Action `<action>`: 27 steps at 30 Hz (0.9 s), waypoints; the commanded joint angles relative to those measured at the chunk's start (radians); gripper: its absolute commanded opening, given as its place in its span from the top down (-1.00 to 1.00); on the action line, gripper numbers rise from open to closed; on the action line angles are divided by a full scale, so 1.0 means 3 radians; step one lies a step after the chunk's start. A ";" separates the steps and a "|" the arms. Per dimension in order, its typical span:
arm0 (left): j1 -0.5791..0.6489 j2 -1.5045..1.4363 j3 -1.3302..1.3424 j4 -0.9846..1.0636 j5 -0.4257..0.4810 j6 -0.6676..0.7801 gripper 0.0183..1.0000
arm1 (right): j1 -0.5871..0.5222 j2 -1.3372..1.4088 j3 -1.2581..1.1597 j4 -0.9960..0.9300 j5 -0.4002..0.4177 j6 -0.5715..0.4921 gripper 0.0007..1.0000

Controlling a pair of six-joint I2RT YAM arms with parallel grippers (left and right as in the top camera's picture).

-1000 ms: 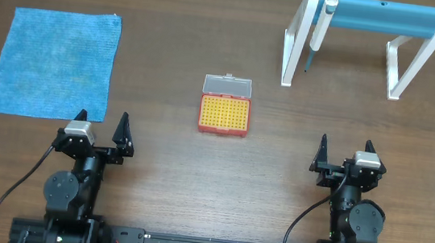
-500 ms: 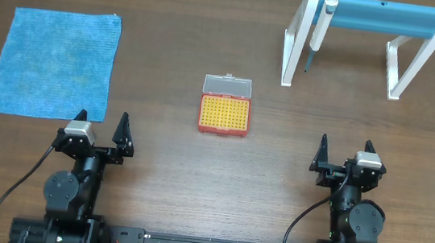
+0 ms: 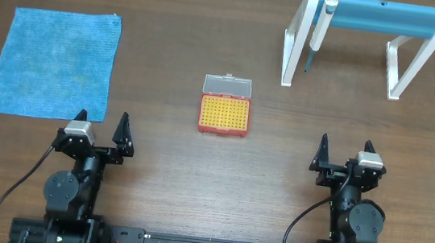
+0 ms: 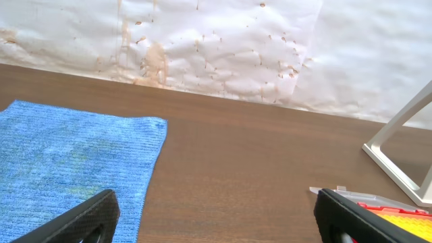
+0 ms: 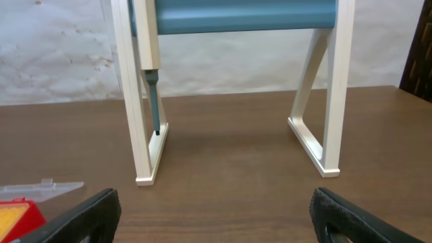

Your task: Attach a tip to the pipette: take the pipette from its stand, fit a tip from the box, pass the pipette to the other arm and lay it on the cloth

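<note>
A dark wood-grain table [image 3: 164,164] meets a stained, pitted white wall [image 4: 223,40].

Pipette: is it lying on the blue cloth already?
No, the pipette hangs on its stand at the table's right side, far from the blue cloth at the left.

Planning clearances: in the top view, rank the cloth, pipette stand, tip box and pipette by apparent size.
Largest: pipette stand and cloth, which have similar spans. The stand rises nearer the camera, so I won't rank them.
Then: tip box.
Smallest: pipette.
</note>
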State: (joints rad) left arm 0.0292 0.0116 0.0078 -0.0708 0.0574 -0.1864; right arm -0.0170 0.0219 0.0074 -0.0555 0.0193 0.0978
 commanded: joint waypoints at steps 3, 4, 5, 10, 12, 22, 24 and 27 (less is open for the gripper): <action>-0.0011 -0.0027 -0.0008 -0.0014 0.0061 0.0039 -0.86 | 0.0220 0.0909 0.0075 0.0706 -0.0042 0.0121 -0.81; -0.0011 -0.0027 -0.0008 -0.0014 0.0061 0.0039 -0.86 | 0.0237 0.1136 0.0140 0.0815 -0.0041 0.0121 -0.81; -0.0011 -0.0027 -0.0008 -0.0014 0.0061 0.0039 -0.86 | 0.0249 0.1494 0.0258 0.0992 -0.0042 0.0121 -0.81; -0.0011 -0.0027 -0.0008 -0.0014 0.0061 0.0039 -0.86 | 0.0249 0.2939 0.0745 0.1943 -0.0042 0.0121 -0.81; -0.0011 -0.0027 -0.0008 -0.0014 0.0061 0.0039 -0.86 | 0.0249 0.3601 0.0871 0.2632 -0.0042 0.0120 -0.81; -0.0011 -0.0027 -0.0008 -0.0015 0.0061 0.0039 -0.86 | 0.0317 0.5339 0.1563 0.4079 -0.0042 0.0120 -0.81; -0.0011 -0.0027 -0.0008 -0.0014 0.0061 0.0039 -0.86 | 0.0334 0.5435 0.1698 0.4056 -0.0042 0.0121 -0.81; -0.0011 -0.0027 -0.0008 -0.0014 0.0061 0.0039 -0.86 | 0.0338 0.5482 0.1821 0.3953 -0.0041 0.0120 -0.81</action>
State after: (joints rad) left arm 0.0292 0.0090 0.0078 -0.0708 0.0578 -0.1864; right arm 0.0792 1.6497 0.5064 1.1492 0.0154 0.1226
